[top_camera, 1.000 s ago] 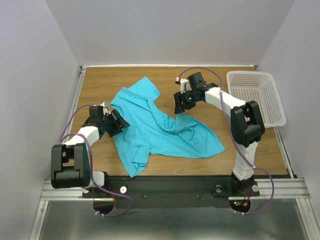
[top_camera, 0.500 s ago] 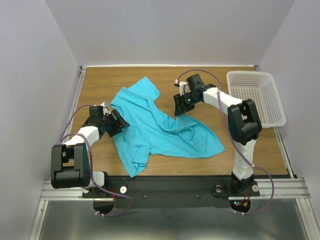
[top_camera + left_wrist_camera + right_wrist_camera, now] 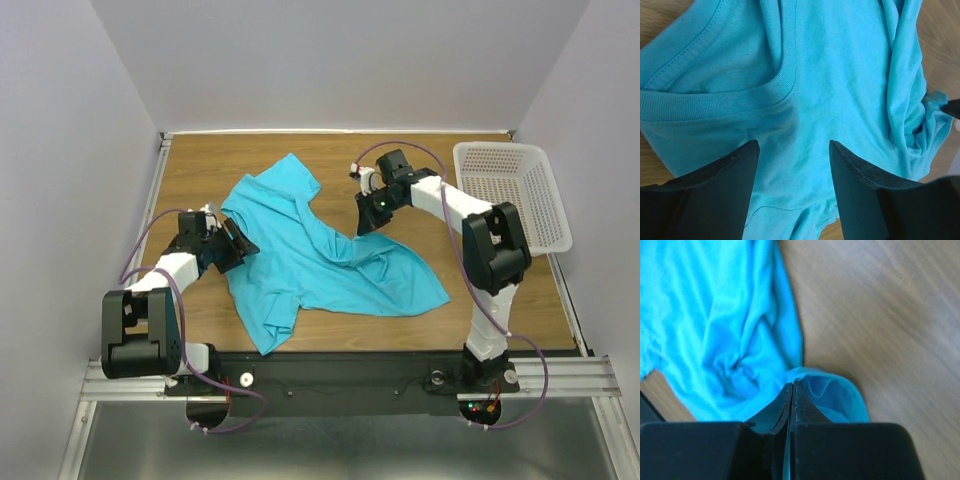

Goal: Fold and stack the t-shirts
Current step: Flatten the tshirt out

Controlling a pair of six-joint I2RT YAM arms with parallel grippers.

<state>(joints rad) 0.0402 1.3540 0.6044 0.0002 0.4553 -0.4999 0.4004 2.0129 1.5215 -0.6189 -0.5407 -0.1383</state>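
Though pinching a rumpled edge of the t-shirt in the clamped right gripper and poising the wide-spread left gripper above its collar, looks barely begun: sprawls crumpled on the table, all folding and stacking left.

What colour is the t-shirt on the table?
The t-shirt is plain turquoise blue, clearest in the left wrist view.

Rumpled turquoise-blue t-shirt, unfolded, collar showing, sprawled diagonally across the wooden table
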